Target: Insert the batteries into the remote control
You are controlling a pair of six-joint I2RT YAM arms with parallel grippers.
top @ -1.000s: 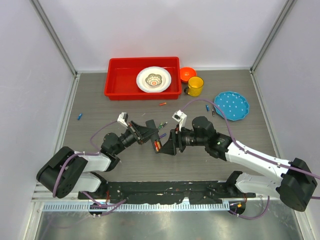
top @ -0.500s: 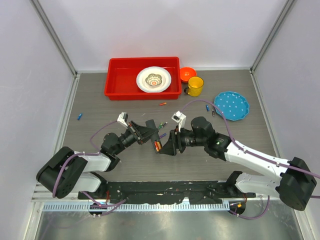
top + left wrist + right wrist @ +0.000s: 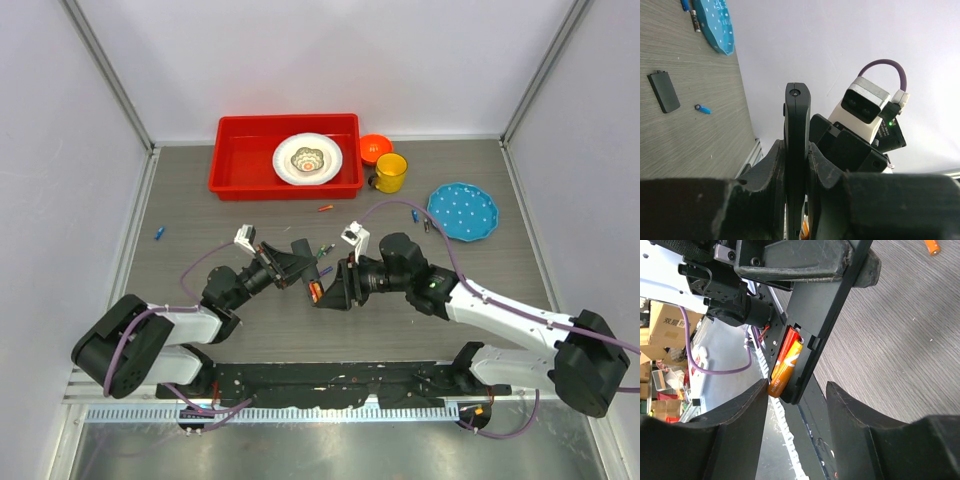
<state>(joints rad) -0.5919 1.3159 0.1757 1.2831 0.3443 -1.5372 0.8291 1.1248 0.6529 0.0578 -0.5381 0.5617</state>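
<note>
The left hand (image 3: pixel 796 167) is pressed together on the remote control (image 3: pixel 797 145), pinching the slim black bar edge-on and holding it up off the worktop (image 3: pixel 200 205), near the middle of the scene. From the right wrist view the open slot faces the right hand (image 3: pixel 795 412), whose fingers (image 3: pixel 737 430) stand spread on either side of the remote's end, pinching nothing. A red battery (image 3: pixel 790 338) lies down in the slot. The orange battery (image 3: pixel 785 369) beside it looks only half seated, its near end jutting past the slot's lip. The step in hand appears to be seating that orange battery. It would go best if the right hand pushed with one fingertip on the jutting end, along the battery's length against the spring and then down into the recess. The left hand should keep a firm clamp so the bar does not twist. A sideways nudge could pop the battery out. The battery cover (image 3: pixel 664 91) lies flat on the worktop to the right, apart from the remote, so fitting it has yet to be done.
</note>
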